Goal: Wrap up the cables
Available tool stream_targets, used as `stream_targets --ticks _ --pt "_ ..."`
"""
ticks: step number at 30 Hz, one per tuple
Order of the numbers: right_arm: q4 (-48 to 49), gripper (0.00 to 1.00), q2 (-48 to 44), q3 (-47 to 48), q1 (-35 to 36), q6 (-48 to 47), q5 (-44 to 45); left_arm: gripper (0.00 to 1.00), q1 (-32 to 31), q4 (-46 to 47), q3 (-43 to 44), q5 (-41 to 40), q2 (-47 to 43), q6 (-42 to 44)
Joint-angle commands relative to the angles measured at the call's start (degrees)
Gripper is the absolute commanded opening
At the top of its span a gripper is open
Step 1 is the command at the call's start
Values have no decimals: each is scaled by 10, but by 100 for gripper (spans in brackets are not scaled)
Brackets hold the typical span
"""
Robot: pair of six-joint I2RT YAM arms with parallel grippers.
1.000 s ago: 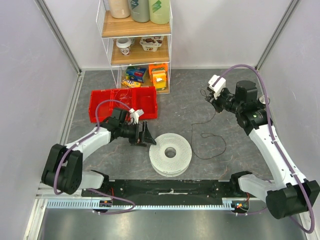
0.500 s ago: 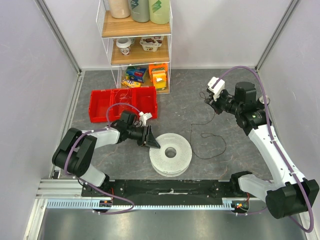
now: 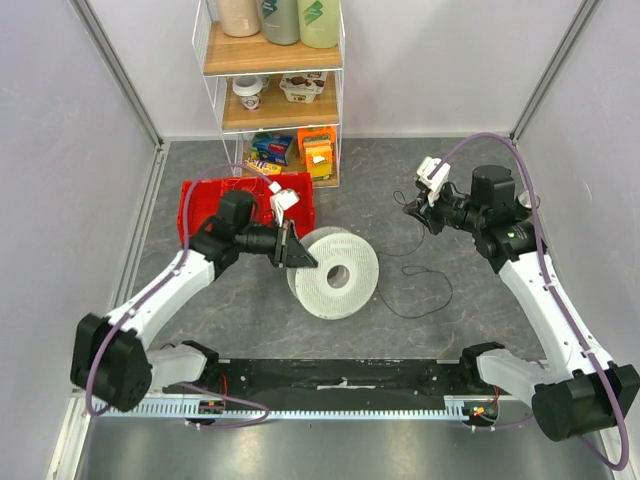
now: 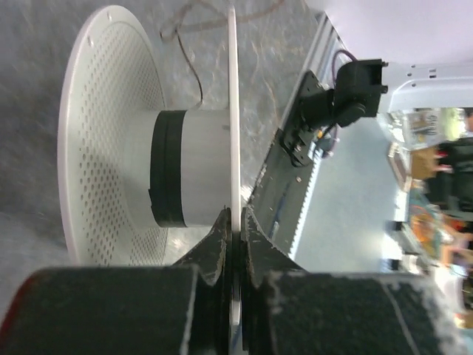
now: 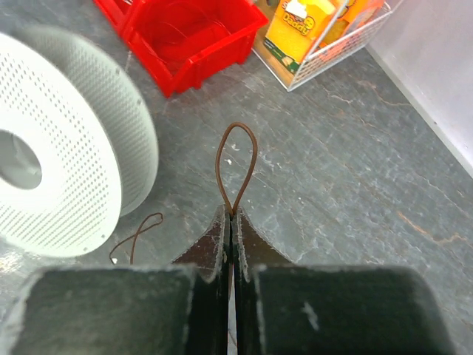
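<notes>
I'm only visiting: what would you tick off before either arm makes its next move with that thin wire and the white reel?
1. Left tool clamped on the spool flange: ok.
2. Spool tilted up on its rim, hub exposed: ok.
3. Right tool pinching the cable, a small loop poking out: ok.
4. Cable slack free of knots: cannot tell, too fine.
5. Cable end fixed to the hub: cannot tell; only a dark band shows there.
6. Spool clear of the red bin: cannot tell.

Spool (image 3: 333,273) centre; bin (image 3: 247,205) behind-left; cables (image 5: 237,124) right of spool.
</notes>
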Motion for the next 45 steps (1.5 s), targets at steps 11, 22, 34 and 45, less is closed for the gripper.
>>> stream_targets --ticks 11,22,34,45 --pt "-77 0 -2 43 8 50 -127 2 -72 -243 142 -123 -140 412" --pt "-143 0 9 36 137 20 -103 2 -177 -256 101 -211 -173 580" --pt "-161 0 45 30 235 -61 -51 2 -197 -244 85 -178 -132 578" --pt "-71 0 78 8 298 -78 20 2 -197 -212 82 -155 -96 523"
